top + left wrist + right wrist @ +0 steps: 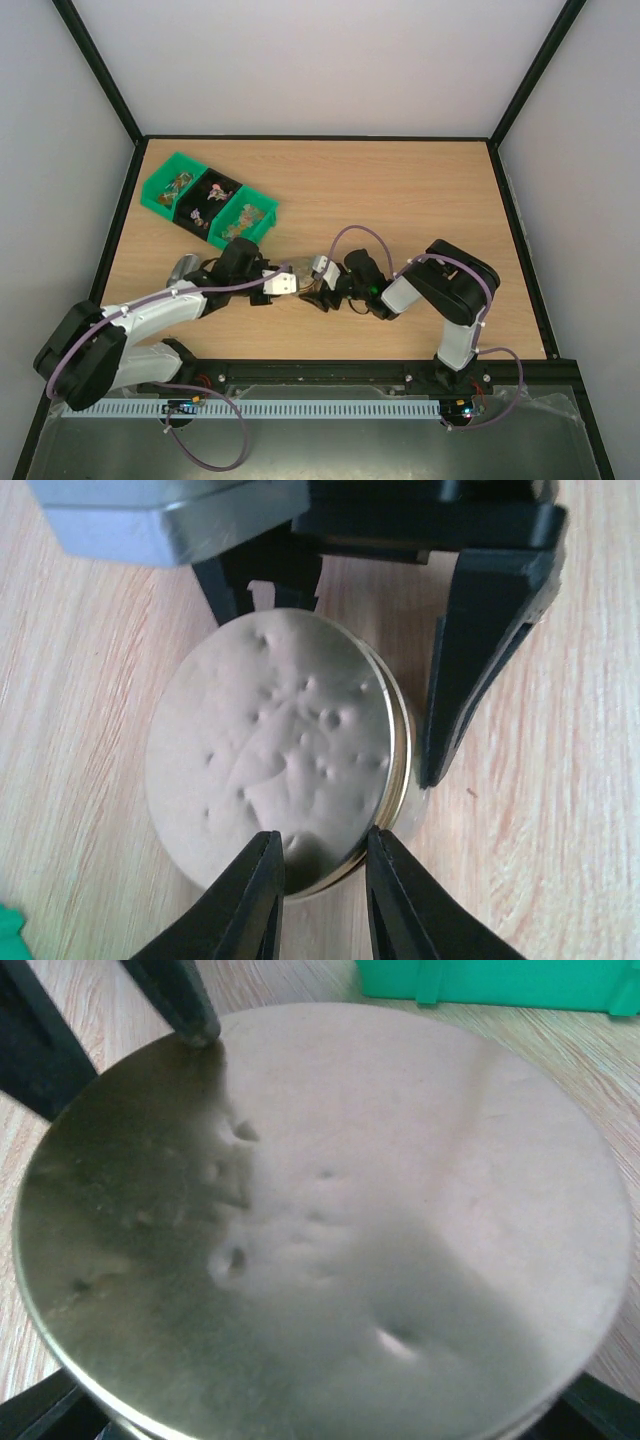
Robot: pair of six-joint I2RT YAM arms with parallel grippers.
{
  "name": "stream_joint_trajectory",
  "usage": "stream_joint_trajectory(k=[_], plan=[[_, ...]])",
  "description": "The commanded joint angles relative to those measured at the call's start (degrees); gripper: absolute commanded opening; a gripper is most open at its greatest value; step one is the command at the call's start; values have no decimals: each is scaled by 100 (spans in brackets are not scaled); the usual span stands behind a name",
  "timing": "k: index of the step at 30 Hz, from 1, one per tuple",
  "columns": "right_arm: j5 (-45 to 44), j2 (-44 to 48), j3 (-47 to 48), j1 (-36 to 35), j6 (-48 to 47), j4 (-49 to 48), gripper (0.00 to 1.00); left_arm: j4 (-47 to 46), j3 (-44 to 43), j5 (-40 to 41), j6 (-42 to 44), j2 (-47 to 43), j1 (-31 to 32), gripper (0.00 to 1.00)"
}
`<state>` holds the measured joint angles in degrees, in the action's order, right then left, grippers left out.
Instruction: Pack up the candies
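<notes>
Pink-brown candies (212,196) near left claw (297,282)

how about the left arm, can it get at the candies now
Probably not right now: its end effector is pinching the lid. The candies lie in an open tray close by, nothing obvious between.
</notes>
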<state>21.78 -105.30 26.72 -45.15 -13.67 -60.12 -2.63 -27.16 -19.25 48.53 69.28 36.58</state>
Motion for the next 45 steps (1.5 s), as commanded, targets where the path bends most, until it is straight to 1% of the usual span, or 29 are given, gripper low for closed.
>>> stream_joint_trajectory(k=[1, 3, 5, 6, 7, 8, 9, 10, 11, 13, 15, 17, 21, 25, 31, 34, 40, 42, 45], plan=[[542, 79, -266, -102, -58, 515, 18, 416, 57, 953, 156, 99, -515, 25], [424, 55, -241, -101, 51, 493, 18, 603, -16, 787, 138, -28, -556, 26], [279, 38, -215, -101, 188, 455, 18, 876, -81, 463, 109, -237, -562, 31], [226, 21, -204, -103, 254, 443, 18, 1035, -135, 283, 59, -337, -566, 37], [185, 14, -188, -105, 318, 432, 19, 1233, -182, 100, -15, -412, -564, 46], [163, -5, -166, -107, 380, 431, 19, 1395, -229, -197, -97, -488, -565, 59], [146, -14, -143, -107, 423, 426, 19, 1586, -269, -445, -227, -532, -560, 69], [127, -37, -127, -105, 466, 422, 18, 1638, -281, -659, -413, -551, -551, 76], [117, -58, -105, -105, 489, 422, 18, 1590, -281, -803, -670, -555, -515, 81], [102, -95, -66, -104, 521, 414, 19, 1270, -269, -796, -1295, -509, -355, 85], [92, -118, -39, -101, 536, 413, 18, 859, -264, -717, -1888, -406, -239, 87], [116, -122, -38, -102, 532, 413, 19, 507, -276, -652, -2309, -259, -171, 88], [134, -132, -54, -101, 516, 431, 19, 123, -411, -363, -2609, 184, -24, 91], [108, -125, -51, -101, 472, 452, 19, 141, -667, -109, -2654, 630, 16, 92], [110, -145, -27, -108, 440, 458, 19, 209, -809, -171, -2349, 806, 146, 92], [116, -164, -9, -104, 437, 457, 19, 205, -886, -131, -2322, 915, 223, 89], [140, -149, -24, -104, 406, 456, 19, 247, -976, -134, -2184, 1045, 256, 78], [158, -141, -35, -107, 400, 452, 19, 274, -1023, -132, -2160, 1114, 254, 78], [182, -145, -41, -100, 376, 447, 19, 294, -1079, -123, -2136, 1187, 253, 82]])
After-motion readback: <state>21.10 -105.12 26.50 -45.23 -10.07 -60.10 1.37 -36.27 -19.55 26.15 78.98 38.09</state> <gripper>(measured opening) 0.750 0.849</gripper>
